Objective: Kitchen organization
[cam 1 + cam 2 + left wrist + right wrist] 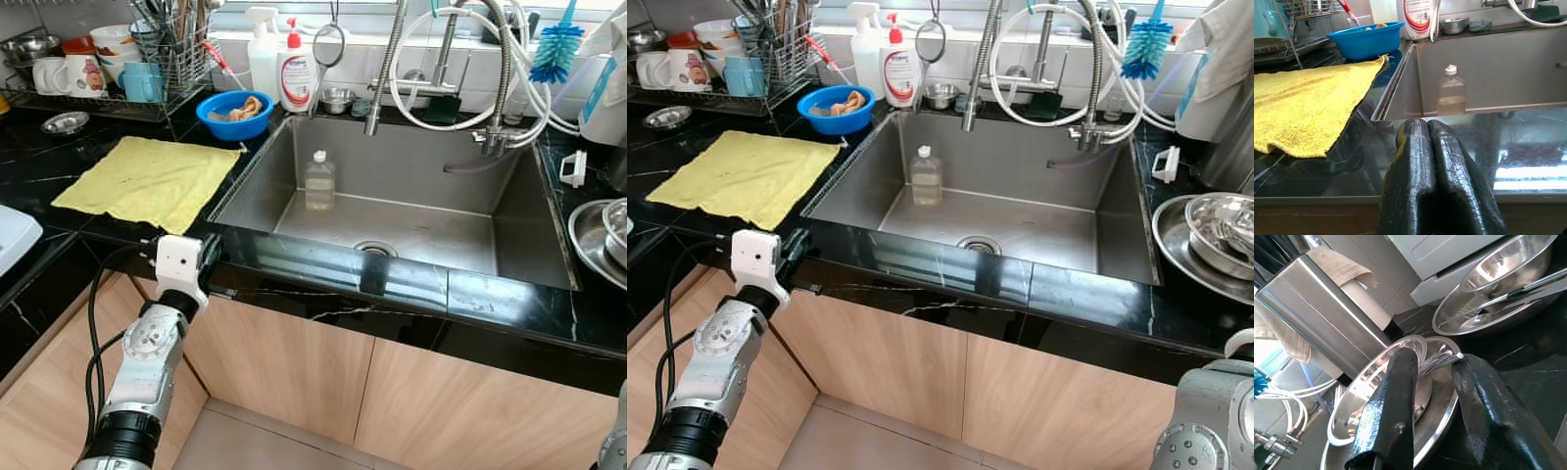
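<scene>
Bottle (319,180) stands upright in the sink (421,230), ahead and right of the left gripper (1436,142), whose fingers are pressed together at the desk (323,274) edge. Right gripper (1436,377), spread, hovers over steel bowls (1215,235), farther from the bottle.

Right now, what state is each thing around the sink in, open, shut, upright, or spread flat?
Left gripper: shut, empty, at the counter's front edge.
Right gripper: open, over stacked steel bowls.
Clear bottle: upright in the sink, capped.
Yellow cloth: spread flat on the counter.
Blue bowl: upright, holding something.
</scene>
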Controlling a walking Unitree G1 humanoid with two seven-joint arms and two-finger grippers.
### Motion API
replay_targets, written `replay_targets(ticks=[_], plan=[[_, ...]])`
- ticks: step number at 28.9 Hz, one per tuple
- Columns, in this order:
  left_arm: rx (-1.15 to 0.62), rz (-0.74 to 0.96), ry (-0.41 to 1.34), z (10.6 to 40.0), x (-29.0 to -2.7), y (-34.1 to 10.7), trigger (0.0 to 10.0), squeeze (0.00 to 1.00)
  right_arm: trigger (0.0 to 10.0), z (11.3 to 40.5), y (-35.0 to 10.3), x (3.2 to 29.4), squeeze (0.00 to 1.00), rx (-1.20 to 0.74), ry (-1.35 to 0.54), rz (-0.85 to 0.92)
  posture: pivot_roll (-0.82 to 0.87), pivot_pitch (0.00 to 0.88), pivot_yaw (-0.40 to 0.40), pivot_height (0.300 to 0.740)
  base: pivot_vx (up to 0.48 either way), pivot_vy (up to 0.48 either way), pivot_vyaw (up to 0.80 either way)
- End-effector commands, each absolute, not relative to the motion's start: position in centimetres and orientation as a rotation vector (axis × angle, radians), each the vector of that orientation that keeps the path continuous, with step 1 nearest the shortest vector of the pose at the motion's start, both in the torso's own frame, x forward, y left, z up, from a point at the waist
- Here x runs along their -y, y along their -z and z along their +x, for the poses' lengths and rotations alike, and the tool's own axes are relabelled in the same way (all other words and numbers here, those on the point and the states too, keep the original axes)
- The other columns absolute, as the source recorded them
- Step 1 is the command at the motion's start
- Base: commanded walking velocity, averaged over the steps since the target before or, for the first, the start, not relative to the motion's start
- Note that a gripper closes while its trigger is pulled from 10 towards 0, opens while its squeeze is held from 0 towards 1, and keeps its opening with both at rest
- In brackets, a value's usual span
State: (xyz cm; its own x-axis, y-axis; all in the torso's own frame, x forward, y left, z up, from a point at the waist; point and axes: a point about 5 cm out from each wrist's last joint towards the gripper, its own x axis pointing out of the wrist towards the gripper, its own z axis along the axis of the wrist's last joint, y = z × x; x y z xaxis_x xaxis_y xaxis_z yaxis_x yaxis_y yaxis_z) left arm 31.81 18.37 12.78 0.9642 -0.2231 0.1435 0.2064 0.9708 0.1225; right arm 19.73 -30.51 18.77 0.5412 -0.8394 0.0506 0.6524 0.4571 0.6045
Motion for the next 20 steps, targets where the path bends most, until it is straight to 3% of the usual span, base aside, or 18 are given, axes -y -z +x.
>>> replay_targets(ticks=[1,2,4,16,18,19,20], plan=[[0.151,0.117,0.211,31.77,-18.69,-12.71,10.0,0.00,3.9,19.82,-18.82,30.62,0.00,0.373,0.944,0.577,-0.04,0.000,0.037,0.740,0.000,0.000,0.00],[0.152,0.118,0.211,31.78,-18.70,-12.72,10.0,0.00,7.4,19.87,-18.95,30.62,0.00,0.377,0.941,0.574,-0.04,0.000,0.038,0.740,0.000,0.000,0.00],[0.152,0.118,0.210,31.79,-18.71,-12.72,10.0,0.00,10.0,19.91,-19.01,30.60,0.00,0.379,0.939,0.572,-0.04,0.000,0.038,0.740,0.000,0.000,0.00],[0.154,0.117,0.206,31.84,-18.76,-12.76,10.0,0.00,10.0,20.05,-18.99,30.60,0.00,0.377,0.934,0.572,-0.04,0.000,0.036,0.740,0.000,0.000,0.00],[0.155,0.117,0.205,31.83,-18.77,-12.78,10.0,0.00,9.5,20.07,-19.03,30.58,0.00,0.378,0.933,0.573,-0.04,0.000,0.036,0.740,0.000,0.000,0.00],[0.154,0.119,0.206,31.84,-18.74,-12.77,10.0,0.00,1.0,20.12,-19.12,30.56,0.00,0.382,0.930,0.572,-0.04,0.000,0.035,0.740,0.000,0.000,0.00],[0.154,0.118,0.206,31.85,-18.75,-12.78,10.0,0.00,0.0,20.14,-19.16,30.56,0.00,0.384,0.929,0.572,-0.04,0.000,0.035,0.740,0.000,0.000,0.00]])
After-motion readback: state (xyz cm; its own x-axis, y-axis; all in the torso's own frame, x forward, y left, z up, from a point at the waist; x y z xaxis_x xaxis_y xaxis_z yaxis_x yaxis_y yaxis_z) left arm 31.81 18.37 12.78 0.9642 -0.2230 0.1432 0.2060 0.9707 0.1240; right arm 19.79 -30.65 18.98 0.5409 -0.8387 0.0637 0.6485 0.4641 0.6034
